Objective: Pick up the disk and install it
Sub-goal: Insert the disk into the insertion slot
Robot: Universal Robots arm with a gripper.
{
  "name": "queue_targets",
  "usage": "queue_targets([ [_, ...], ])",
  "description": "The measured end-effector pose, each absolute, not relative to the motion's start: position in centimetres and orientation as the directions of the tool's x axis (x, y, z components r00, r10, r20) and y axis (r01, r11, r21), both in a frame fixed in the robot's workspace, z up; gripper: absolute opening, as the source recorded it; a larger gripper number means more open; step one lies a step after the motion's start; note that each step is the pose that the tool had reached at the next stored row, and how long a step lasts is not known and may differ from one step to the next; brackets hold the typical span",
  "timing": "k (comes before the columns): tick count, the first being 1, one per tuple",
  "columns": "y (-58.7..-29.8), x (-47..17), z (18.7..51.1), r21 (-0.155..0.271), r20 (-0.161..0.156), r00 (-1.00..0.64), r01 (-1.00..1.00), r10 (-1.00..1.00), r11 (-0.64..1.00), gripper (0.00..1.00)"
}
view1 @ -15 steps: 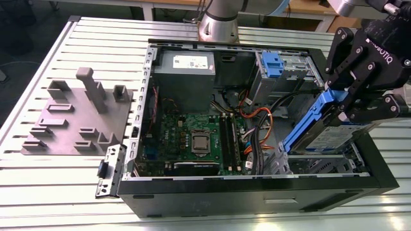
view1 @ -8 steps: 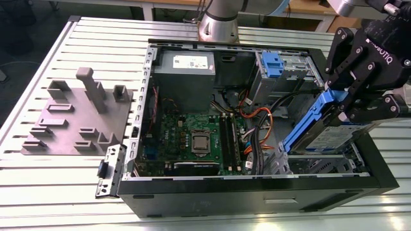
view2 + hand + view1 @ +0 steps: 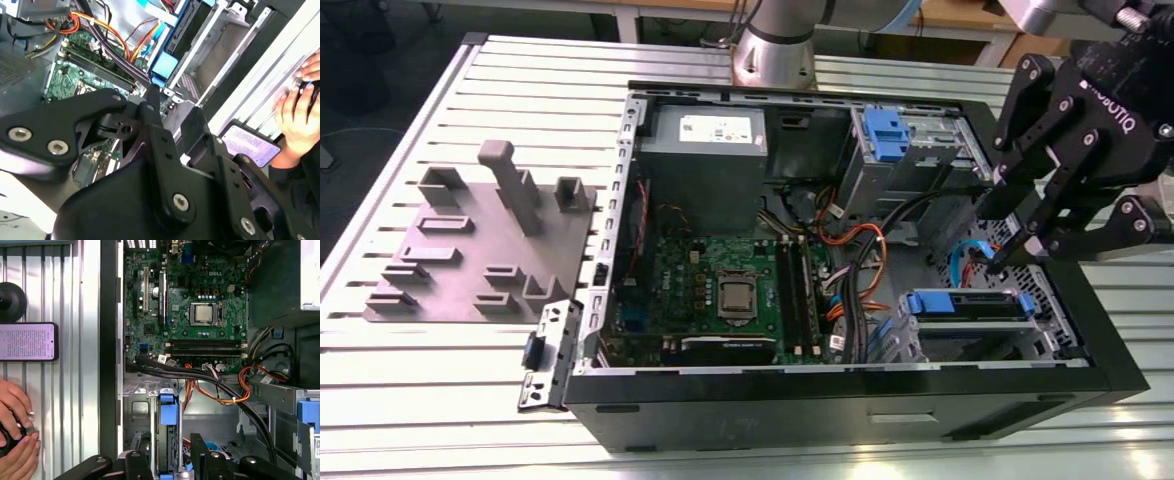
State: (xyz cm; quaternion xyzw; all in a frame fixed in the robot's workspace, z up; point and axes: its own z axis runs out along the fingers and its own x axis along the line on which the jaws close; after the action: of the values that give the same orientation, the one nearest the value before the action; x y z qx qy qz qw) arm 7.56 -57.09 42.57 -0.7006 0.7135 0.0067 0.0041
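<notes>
Lying on its side on a slatted metal table [image 3: 400, 400], an open black computer case [image 3: 854, 412] takes up most of the exterior view, side panel off, insides facing up. Grey robot arm base [image 3: 774, 40] stands behind the case. Grey fixture plate [image 3: 467, 255] with upright blocks sits on the table at the exterior view's left, just beside the case. Inside the case: grey power supply [image 3: 707, 140] at the far end, green motherboard [image 3: 720, 285] in the middle, orange and black cables [image 3: 854, 245] running toward the drive cages on the exterior view's right. Black gripper [image 3: 1003, 240] hangs over the nearer drive cage on that side, fingers spread apart, gripping nothing; both wrist views show a clear gap between the two fingers. The disk [image 3: 967, 304] sits on edge in that cage's slot, only its thin edge and blue carrier frame showing, just below the gripper. In the first wrist view it lines up with the gap between the fingers. Cannot tell whether a fingertip touches it. Outside the case a phone [image 3: 27, 341] lies flat on the table, screen lit. Near it a person's hand [image 3: 296, 112] rests on a small dark object.
</notes>
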Motion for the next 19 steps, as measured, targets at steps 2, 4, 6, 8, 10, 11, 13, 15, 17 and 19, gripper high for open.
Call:
queue_targets([
  [2, -57.1, 7.6, 42.1, 0.004, -0.015, -0.018, -1.000, -1.000, 0.018, 0.44],
  [4, -57.1, 7.6, 41.7, 0.004, -0.015, -0.018, -1.000, -1.000, 0.018, 0.44],
  [6, -57.1, 7.6, 41.4, 0.004, -0.015, -0.018, -1.000, -1.000, 0.018, 0.44],
  [8, -57.1, 7.6, 41.0, 0.004, -0.015, -0.018, -1.000, -1.000, 0.018, 0.43],
  [10, -57.1, 7.6, 40.6, 0.004, -0.015, -0.018, -1.000, -1.000, 0.018, 0.31],
  [11, -57.1, 7.6, 40.5, 0.004, -0.015, -0.018, -1.000, -1.000, 0.018, 0.31],
  [13, -57.1, 7.6, 40.1, 0.004, -0.015, -0.018, -1.000, -1.000, 0.018, 0.19],
  [15, -57.1, 7.6, 39.7, 0.004, -0.015, -0.018, -1.000, -1.000, 0.018, 0.13],
  [17, -57.1, 7.6, 39.4, 0.004, -0.015, -0.018, -1.000, -1.000, 0.018, 0.11],
  [19, -57.1, 7.6, 39.0, 0.004, -0.015, -0.018, -1.000, -1.000, 0.018, 0.11],
])
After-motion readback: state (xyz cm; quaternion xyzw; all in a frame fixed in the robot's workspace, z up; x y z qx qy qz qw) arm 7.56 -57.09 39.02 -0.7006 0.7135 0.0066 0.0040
